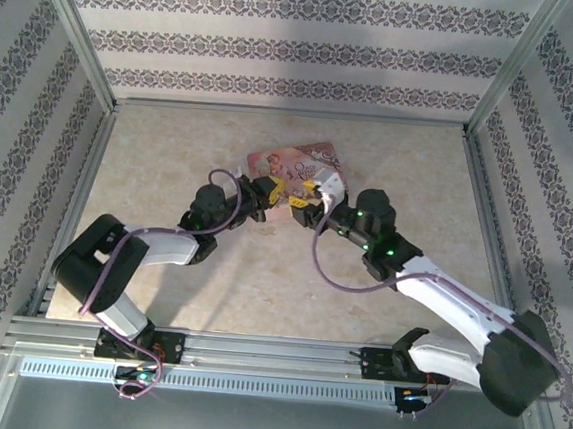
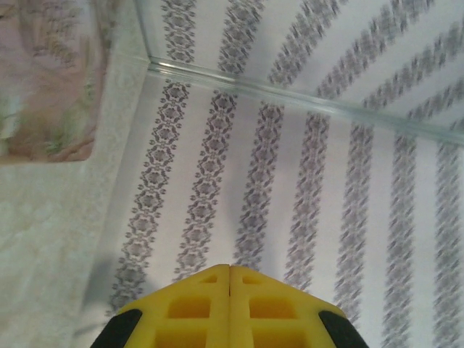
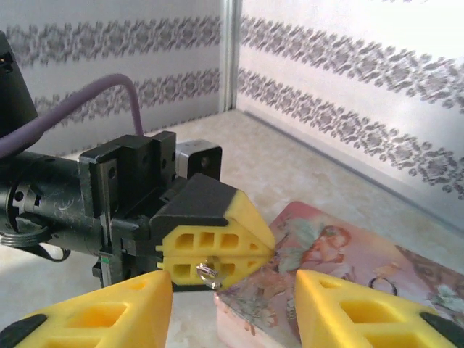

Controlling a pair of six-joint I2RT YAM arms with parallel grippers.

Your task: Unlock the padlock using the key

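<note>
Since only a small silvery piece [image 3: 208, 271], key or padlock cannot be told, is pinched by the closed left gripper [image 3: 264, 251] beside the pink tin [image 3: 341, 254], it could be knocked loose if struck by the parted right gripper [image 3: 230, 293].

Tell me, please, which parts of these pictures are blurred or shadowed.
Top external: even light, soft shadows beside the arms on the beige table. Left wrist: the pink illustrated tin box is blurred, the left gripper's shut yellow fingers sharp. Right wrist: the right gripper's open yellow fingers look slightly soft, the left gripper crisp.
</note>
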